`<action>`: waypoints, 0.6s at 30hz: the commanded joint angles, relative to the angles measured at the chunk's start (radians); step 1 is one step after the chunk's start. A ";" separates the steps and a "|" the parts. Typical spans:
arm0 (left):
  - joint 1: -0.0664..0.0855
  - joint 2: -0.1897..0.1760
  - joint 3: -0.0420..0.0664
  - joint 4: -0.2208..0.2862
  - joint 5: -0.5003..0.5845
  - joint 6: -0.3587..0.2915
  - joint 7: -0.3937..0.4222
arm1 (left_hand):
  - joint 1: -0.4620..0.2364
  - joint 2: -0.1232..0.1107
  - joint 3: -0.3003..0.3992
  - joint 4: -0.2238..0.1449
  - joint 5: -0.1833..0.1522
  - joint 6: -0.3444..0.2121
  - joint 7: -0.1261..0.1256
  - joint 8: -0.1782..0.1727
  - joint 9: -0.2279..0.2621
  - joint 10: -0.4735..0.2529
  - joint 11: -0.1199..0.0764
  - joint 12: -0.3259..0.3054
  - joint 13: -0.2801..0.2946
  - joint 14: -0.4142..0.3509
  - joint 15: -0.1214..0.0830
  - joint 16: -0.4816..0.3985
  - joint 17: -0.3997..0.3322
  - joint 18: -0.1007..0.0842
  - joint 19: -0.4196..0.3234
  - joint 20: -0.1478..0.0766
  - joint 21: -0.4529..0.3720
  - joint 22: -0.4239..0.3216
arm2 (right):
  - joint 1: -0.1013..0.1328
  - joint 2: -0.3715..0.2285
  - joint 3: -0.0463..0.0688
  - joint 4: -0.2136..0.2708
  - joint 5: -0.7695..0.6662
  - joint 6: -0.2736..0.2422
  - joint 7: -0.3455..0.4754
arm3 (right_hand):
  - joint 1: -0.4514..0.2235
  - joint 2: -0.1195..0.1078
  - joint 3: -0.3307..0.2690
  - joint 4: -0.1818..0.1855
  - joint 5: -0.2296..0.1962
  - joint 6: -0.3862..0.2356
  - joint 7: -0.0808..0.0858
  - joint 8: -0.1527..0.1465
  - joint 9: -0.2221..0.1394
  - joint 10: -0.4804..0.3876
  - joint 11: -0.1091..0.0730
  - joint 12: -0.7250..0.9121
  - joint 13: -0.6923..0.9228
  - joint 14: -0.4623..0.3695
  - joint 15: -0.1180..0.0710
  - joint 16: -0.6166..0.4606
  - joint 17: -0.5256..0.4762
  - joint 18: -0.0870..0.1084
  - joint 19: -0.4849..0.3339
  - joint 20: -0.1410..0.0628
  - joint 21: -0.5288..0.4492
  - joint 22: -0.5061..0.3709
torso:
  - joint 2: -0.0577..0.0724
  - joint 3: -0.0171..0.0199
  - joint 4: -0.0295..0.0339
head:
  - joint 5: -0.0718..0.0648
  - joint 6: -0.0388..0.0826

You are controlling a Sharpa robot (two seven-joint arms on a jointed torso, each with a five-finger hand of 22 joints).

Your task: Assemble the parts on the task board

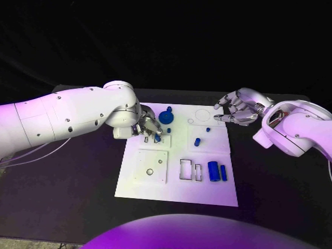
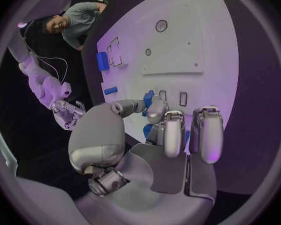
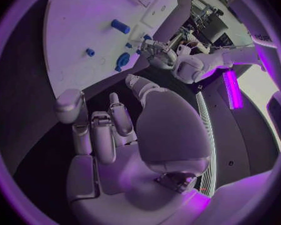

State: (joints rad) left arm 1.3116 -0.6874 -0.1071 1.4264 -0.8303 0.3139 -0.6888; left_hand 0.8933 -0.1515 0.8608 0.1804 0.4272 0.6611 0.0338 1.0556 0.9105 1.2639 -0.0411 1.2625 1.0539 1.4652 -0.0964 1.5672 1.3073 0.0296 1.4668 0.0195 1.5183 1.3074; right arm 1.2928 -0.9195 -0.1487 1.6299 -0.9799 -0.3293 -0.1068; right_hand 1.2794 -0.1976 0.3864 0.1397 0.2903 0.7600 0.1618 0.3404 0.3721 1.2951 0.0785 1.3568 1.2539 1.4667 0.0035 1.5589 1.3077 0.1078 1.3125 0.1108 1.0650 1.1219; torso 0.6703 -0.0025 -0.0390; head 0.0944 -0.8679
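The white task board (image 1: 177,176) lies in the middle of the black table (image 1: 76,181), and everything here is placed from it. Over the board's far left part the left hand (image 1: 146,126) hangs with fingers bent down, a small blue part (image 1: 157,138) at its fingertips; the left wrist view shows blue between thumb and fingers (image 2: 165,130), so the hand appears to pinch the piece just above the board, beside two small rectangular slots (image 2: 173,98). A round blue disc (image 1: 166,116) sits just beside that hand, toward the board's far edge. Two small blue pegs (image 1: 197,141) stand near the board's middle, and two long blue bars (image 1: 218,171) lie side by side toward its near right, next to an open rectangular frame (image 1: 186,169). A raised square plate with a round hole (image 1: 152,166) fills the near left. The right hand (image 1: 237,108) hovers off the board's far right corner, over bare table, fingers loosely curled and apart, holding nothing. The board's near strip lies bare.
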 commanded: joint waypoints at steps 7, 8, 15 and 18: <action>-0.007 -0.026 0.001 0.026 0.008 -0.080 0.031 | 0.007 0.021 0.157 -0.179 -0.006 0.006 -0.002 0.008 0.004 0.010 -0.002 0.008 0.007 0.106 -0.001 0.004 0.263 -0.013 0.074 -0.006 0.002 0.205 | -0.003 0.000 0.000 0.000 -0.014 0.018 -0.002 | -0.009 -0.006 -0.002 0.011 0.004 0.001 -0.003 0.008 0.002 0.004 -0.002 0.004 -0.002 0.091 0.000 -0.006 0.222 0.014 -0.005 -0.003 -0.006 -0.002 | 0.000 -0.0001 0.0007 | -0.001 -0.002; -0.008 -0.030 0.001 0.031 -0.001 -0.088 0.038 | 0.009 0.022 0.159 -0.182 -0.007 0.007 -0.002 0.009 0.004 0.011 -0.002 0.009 0.009 0.106 -0.001 0.004 0.263 -0.013 0.074 -0.006 0.001 0.204 | -0.003 0.000 0.000 0.000 -0.013 0.018 -0.002 | -0.010 -0.005 -0.002 0.013 0.004 0.001 -0.003 0.009 0.002 0.004 -0.002 0.004 -0.002 0.091 0.000 -0.006 0.222 0.014 -0.005 -0.003 -0.007 -0.003 | 0.001 -0.0003 0.0004 | -0.001 -0.001; -0.024 -0.073 0.001 0.090 -0.139 -0.186 0.108 | 0.022 0.021 0.162 -0.194 -0.015 0.014 -0.001 0.008 0.002 0.022 -0.002 0.019 0.023 0.106 -0.001 0.004 0.263 -0.014 0.075 -0.006 0.003 0.207 | -0.005 -0.003 0.000 0.001 -0.013 0.016 -0.002 | -0.017 -0.002 -0.001 0.023 0.008 -0.001 -0.003 0.011 0.002 0.004 -0.002 0.004 -0.004 0.091 0.000 -0.006 0.222 0.014 -0.004 -0.003 -0.008 -0.002 | -0.001 -0.0002 0.0016 | -0.002 -0.003; -0.033 -0.089 0.001 0.116 -0.199 -0.230 0.127 | 0.026 0.020 0.162 -0.194 -0.017 0.018 -0.001 0.007 0.000 0.029 -0.002 0.024 0.031 0.106 -0.001 0.004 0.263 -0.014 0.076 -0.006 0.005 0.209 | -0.005 -0.005 0.000 0.002 -0.013 0.015 -0.002 | -0.018 -0.001 -0.001 0.024 0.009 -0.001 -0.003 0.011 0.002 0.004 -0.002 0.004 -0.004 0.092 0.000 -0.006 0.223 0.014 -0.004 -0.003 -0.008 -0.002 | -0.001 -0.0004 0.0023 | -0.002 -0.003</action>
State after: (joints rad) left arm 1.2811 -0.7737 -0.1066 1.5307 -0.9255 0.1700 -0.6236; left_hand 0.9078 -0.1313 0.8484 0.1679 0.4127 0.6669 0.0360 1.0604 0.9131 1.2871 -0.0429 1.2833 1.0842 1.4651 -0.0963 1.5672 1.3073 0.0296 1.4668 0.0196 1.5181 1.3074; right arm 1.2884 -0.9239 -0.1489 1.6304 -0.9812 -0.3273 -0.1080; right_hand 1.2698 -0.1960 0.3852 0.1603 0.2946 0.7600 0.1619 0.3480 0.3729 1.2951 0.0785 1.3568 1.2511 1.4667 0.0035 1.5589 1.3075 0.1077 1.3125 0.1109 1.0611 1.1201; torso 0.6701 -0.0027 -0.0373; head 0.0924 -0.8705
